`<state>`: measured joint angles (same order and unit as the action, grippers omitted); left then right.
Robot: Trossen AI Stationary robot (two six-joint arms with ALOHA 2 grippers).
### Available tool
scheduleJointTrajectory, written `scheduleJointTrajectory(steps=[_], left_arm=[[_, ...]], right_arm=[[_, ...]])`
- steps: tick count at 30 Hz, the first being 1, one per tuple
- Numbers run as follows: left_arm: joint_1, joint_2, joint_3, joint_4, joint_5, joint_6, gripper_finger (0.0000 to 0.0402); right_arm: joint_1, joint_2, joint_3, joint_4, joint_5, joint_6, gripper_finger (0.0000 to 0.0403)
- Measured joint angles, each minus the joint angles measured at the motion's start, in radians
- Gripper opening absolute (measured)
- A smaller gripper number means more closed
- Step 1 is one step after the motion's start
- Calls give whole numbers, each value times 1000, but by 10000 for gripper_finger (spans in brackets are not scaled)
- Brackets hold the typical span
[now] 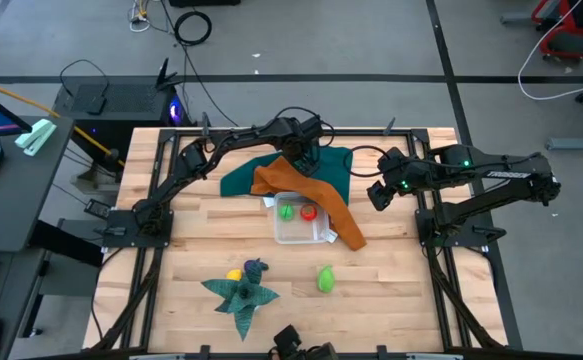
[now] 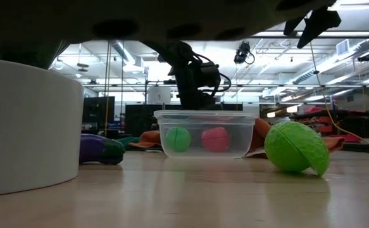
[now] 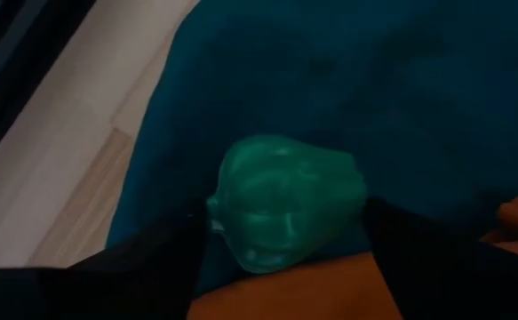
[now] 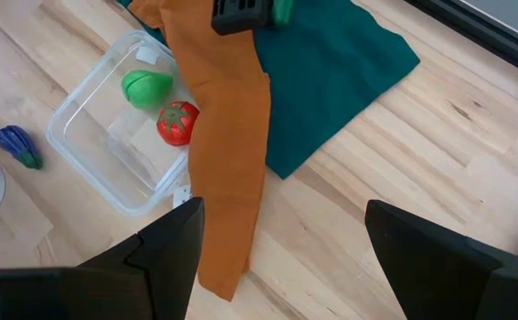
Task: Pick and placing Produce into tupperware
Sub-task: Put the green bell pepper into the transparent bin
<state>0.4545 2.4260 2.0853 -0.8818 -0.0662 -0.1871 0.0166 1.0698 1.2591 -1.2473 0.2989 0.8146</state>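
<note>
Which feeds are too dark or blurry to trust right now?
Left wrist view: dim and soft, the green pepper smeared. Low view: backlit by ceiling lights, white blurred object close up. High and right wrist views: evenly lit, container sharp.

You cannot tell whether the left gripper (image 3: 285, 244) fingers touch the green pepper (image 3: 285, 209). The orange cloth (image 1: 311, 195) covers part of the teal cloth (image 1: 333, 170). The white object (image 2: 26, 126) is cropped in the low view.
</note>
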Motion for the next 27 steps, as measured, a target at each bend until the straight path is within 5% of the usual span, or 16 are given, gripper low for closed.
scheduleJointTrajectory(steps=[27], left_arm=[[1,-40,3,-56,24,0,286]], right_arm=[[0,0,0,-1,0,3,274]])
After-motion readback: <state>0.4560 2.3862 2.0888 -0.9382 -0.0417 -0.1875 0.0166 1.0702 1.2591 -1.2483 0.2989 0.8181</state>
